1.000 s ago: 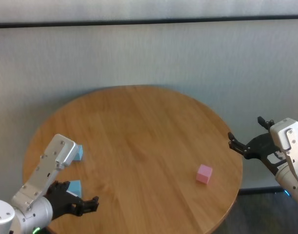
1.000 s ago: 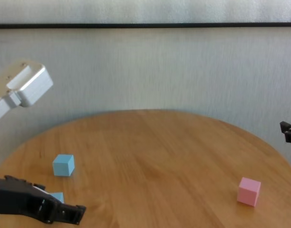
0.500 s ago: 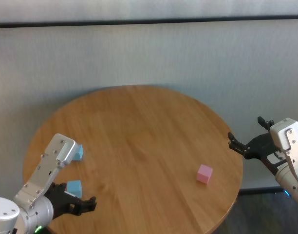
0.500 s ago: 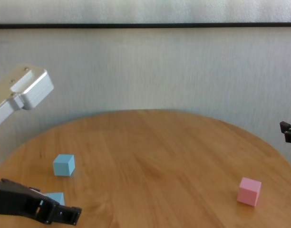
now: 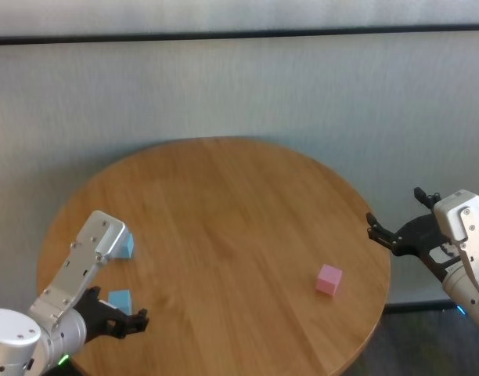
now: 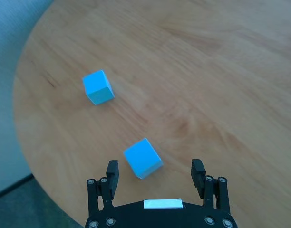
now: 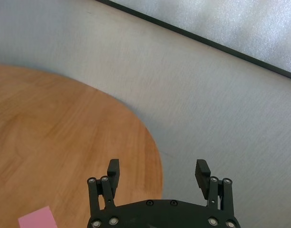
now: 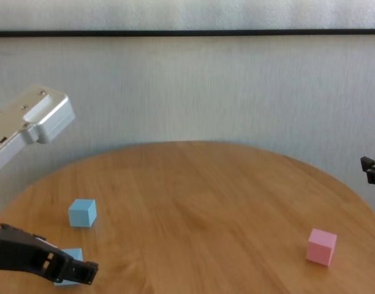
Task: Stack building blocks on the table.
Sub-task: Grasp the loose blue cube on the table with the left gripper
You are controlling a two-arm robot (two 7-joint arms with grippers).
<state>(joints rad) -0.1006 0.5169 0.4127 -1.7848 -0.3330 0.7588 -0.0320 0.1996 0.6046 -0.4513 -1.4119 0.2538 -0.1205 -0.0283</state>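
On the round wooden table (image 5: 224, 204) the pink block (image 5: 329, 279) sits alone toward the right. Two light blue blocks lie at the left: the farther one (image 6: 98, 87) and the nearer one (image 6: 142, 157). My left gripper (image 6: 155, 167) hovers open over the nearer blue block. In the left wrist view that block shows between the two fingers and touches neither. In the chest view a left finger (image 8: 83, 270) partly covers this block (image 8: 70, 254). My right gripper (image 5: 394, 209) is open and empty, just off the table's right edge.
A pale grey wall runs behind the table. The table's near-left rim (image 6: 36, 161) is close to the two blue blocks, with floor beyond it. Bare wood spreads between the blue blocks and the pink one.
My left gripper has drawn back to the left and now sits over the nearer blue block. The blocks and the right arm have not moved.
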